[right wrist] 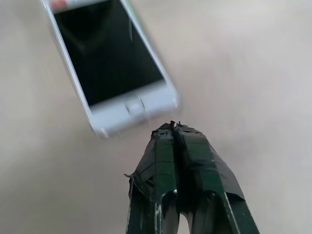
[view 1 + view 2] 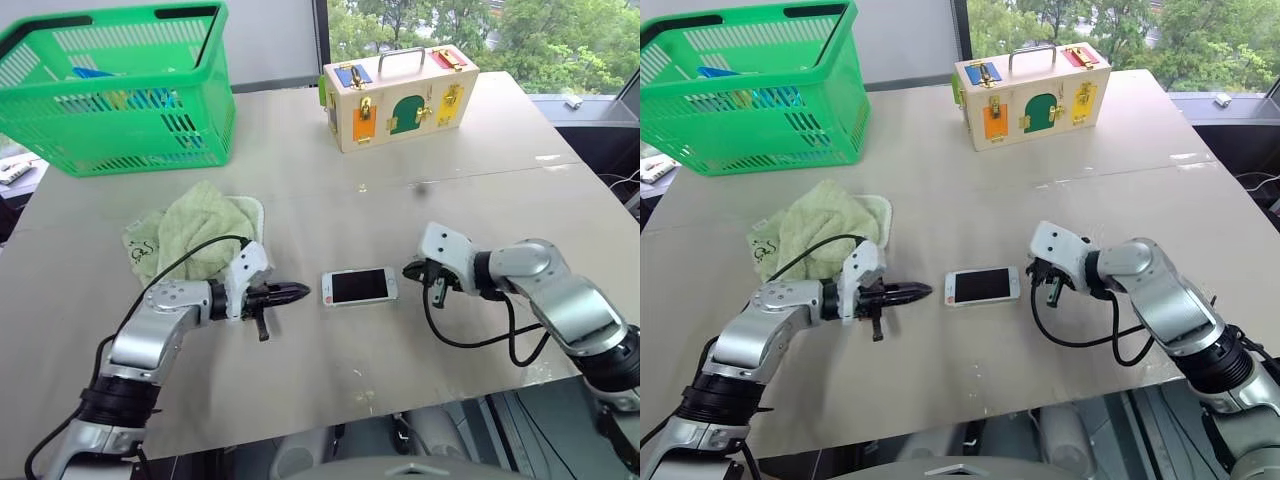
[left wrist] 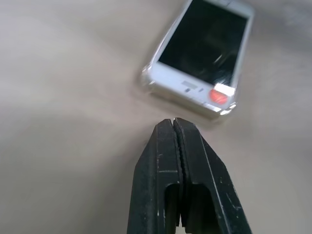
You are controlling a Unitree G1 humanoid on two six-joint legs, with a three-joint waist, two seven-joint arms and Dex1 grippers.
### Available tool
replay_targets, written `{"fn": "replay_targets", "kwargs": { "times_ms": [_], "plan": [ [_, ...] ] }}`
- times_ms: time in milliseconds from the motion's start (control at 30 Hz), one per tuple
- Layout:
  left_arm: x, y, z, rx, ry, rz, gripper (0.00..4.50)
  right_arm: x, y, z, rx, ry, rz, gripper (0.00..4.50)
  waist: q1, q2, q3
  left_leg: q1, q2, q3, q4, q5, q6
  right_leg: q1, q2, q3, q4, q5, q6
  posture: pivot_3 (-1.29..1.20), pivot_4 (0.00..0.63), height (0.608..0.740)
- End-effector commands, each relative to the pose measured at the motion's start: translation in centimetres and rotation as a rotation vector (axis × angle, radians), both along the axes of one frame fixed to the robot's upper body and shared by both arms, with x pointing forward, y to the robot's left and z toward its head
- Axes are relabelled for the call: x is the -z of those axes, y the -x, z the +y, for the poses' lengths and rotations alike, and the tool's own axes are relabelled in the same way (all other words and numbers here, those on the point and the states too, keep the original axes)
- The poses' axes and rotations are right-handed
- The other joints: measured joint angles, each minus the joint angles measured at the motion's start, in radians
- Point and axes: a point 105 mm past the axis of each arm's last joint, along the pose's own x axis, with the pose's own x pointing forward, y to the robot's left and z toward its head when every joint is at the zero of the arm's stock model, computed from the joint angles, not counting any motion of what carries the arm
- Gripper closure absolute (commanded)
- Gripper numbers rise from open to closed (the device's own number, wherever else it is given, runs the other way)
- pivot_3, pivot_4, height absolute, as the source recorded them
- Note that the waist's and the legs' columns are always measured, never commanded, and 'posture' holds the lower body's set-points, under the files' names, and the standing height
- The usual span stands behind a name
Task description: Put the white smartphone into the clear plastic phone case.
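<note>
My table (image 2: 420,360) is a broad pale sheet; at its far left stands the green basket (image 2: 130,100), at the far middle the wooden latch box (image 2: 400,95), and nearer me on the left a crumpled pale green towel (image 2: 200,230); between my two arms the white smartphone (image 2: 359,286) lies flat, screen up, and around its edge I can make out the rim of the clear plastic phone case (image 3: 152,87), the phone sitting inside it; my left gripper (image 2: 300,292) has its fingers pressed together, tip just short of the phone's one end; my right gripper (image 2: 410,270) is likewise pinched closed on nothing, near the other end.
</note>
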Motion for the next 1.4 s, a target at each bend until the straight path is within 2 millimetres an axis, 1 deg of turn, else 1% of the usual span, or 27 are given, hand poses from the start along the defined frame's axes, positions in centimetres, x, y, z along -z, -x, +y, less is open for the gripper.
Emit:
{"fn": "replay_targets", "kwargs": {
  "times_ms": [33,133,233,333,433,533,667,767,867,933,1067,1100,1133,1167,1233,1300,1400],
  "plan": [
    [-2.3,0.2,-1.5,0.061,0.084,-0.021,4.5,-1.9,0.4,0.5,-0.017,-0.1,-0.038,4.45,0.002,0.0,0.0,0.0,0.0,0.0,0.0,0.0,0.0,0.0,0.0,0.0,0.0,0.0,0.0,0.0,0.15,0.74],
    [-2.0,0.0,-3.1,0.101,0.078,-0.018,4.5,-1.6,0.0,1.1,-0.003,-0.152,-0.008,4.45,0.003,0.0,0.0,0.0,0.0,0.0,0.0,0.0,0.0,0.0,0.0,0.0,0.0,0.0,0.0,0.0,0.15,0.74],
    [-1.1,-0.7,-4.0,0.092,0.048,-0.027,4.5,-0.5,-0.5,1.3,0.016,-0.134,0.015,4.45,0.002,0.0,0.0,0.0,0.0,0.0,0.0,0.0,0.0,0.0,0.0,0.0,0.0,0.0,0.0,0.0,0.15,0.74],
    [-0.1,-1.0,-4.5,0.099,0.003,-0.032,4.5,0.6,-1.3,1.3,0.046,-0.109,0.052,4.45,-0.002,0.0,0.0,0.0,0.0,0.001,0.0,0.001,-0.001,0.0,0.0,0.001,0.0,0.0,0.0,0.0,0.15,0.74],
    [0.5,-1.1,-4.6,0.098,-0.021,-0.034,4.5,1.5,-1.6,1.2,0.059,-0.085,0.097,4.45,-0.004,0.0,0.0,0.001,0.0,0.001,0.0,0.001,-0.001,0.0,0.001,0.002,0.0,0.0,0.0,0.0,0.15,0.74],
    [0.8,-1.1,-4.6,0.091,-0.029,-0.038,4.5,2.7,-1.4,1.3,0.045,-0.033,0.177,4.45,-0.002,0.0,0.0,0.002,0.0,0.001,0.0,0.0,0.0,0.001,0.001,0.002,0.0,0.0,0.0,0.0,0.15,0.74],
    [1.0,-1.0,-4.7,0.087,-0.038,-0.044,4.5,3.5,-1.2,1.6,0.019,-0.001,0.24,4.45,-0.002,-0.001,-0.001,0.002,0.0,0.001,0.0,0.0,0.0,0.001,0.001,0.002,0.0,0.0,0.0,0.0,0.15,0.74],
    [1.1,-1.0,-4.9,0.084,-0.041,-0.045,4.5,4.5,-0.6,1.6,-0.01,0.05,0.304,4.45,-0.003,-0.001,-0.002,0.003,0.0,0.001,0.0,0.0,0.0,0.002,0.001,0.002,0.0,0.0,0.0,0.0,0.15,0.74],
    [1.3,-1.0,-4.9,0.078,-0.05,-0.043,4.5,6.1,0.2,1.3,-0.034,0.13,0.362,4.45,-0.002,-0.001,-0.005,0.004,0.0,0.001,0.0,0.0,0.0,0.003,0.001,0.001,0.0,0.0,0.0,0.0,0.15,0.74],
    [1.5,-1.0,-4.9,0.076,-0.052,-0.041,4.5,7.0,0.3,1.0,-0.034,0.166,0.383,4.45,-0.002,0.0,-0.008,0.005,0.0,0.001,0.0,0.0,0.0,0.004,0.001,0.001,0.0,0.0,0.0,0.0,0.15,0.74],
    [1.7,-0.8,-5.1,0.075,-0.056,-0.037,4.5,8.1,-0.7,0.1,0.014,0.207,0.349,4.45,-0.002,-0.001,-0.015,0.009,0.0,0.0,0.0,0.0,0.0,0.008,0.001,0.0,-0.001,0.0,0.0,0.0,0.15,0.74],
    [1.8,-0.8,-5.1,0.074,-0.056,-0.036,4.5,7.7,-1.1,0.1,0.02,0.18,0.321,4.45,-0.002,-0.001,-0.016,0.012,0.0,0.0,-0.001,0.0,0.0,0.011,0.001,0.0,-0.001,-0.001,0.001,0.0,0.15,0.74],
    [1.8,-0.7,-5.2,0.073,-0.057,-0.036,4.5,6.6,-1.5,0.5,0.013,0.111,0.284,4.45,-0.002,-0.002,-0.017,0.015,0.0,0.0,-0.001,-0.001,0.0,0.015,0.0,0.0,-0.001,-0.002,0.004,0.0,0.15,0.74],
    [1.8,-0.7,-5.2,0.072,-0.057,-0.036,4.5,5.1,-1.5,1.1,-0.018,0.022,0.253,4.45,-0.002,-0.004,-0.018,0.019,0.0,0.0,-0.003,-0.002,-0.003,0.018,0.0,0.0,-0.002,-0.003,0.003,0.0,0.15,0.74],
    [1.9,-0.7,-5.2,0.07,-0.059,-0.036,4.5,2.3,-0.6,1.6,-0.092,-0.106,0.227,4.45,0.0,-0.003,-0.018,0.019,0.0,-0.001,-0.003,-0.003,-0.003,0.018,0.0,-0.001,-0.002,-0.005,0.001,0.0,0.15,0.74],
    [1.8,-0.7,-5.2,0.069,-0.059,-0.036,4.5,1.3,0.5,1.6,-0.148,-0.135,0.239,4.45,0.0,-0.002,-0.017,0.017,0.0,-0.001,-0.003,-0.001,-0.001,0.017,0.0,0.0,-0.002,-0.003,0.005,0.0,0.15,0.74],
    [1.8,-0.7,-5.3,0.068,-0.062,-0.036,4.5,1.4,1.9,1.8,-0.202,-0.118,0.265,4.45,-0.001,-0.001,-0.016,0.015,0.0,-0.001,-0.003,0.0,0.0,0.015,0.0,-0.001,-0.002,-0.002,0.004,0.0,0.15,0.74]
  ]
}}
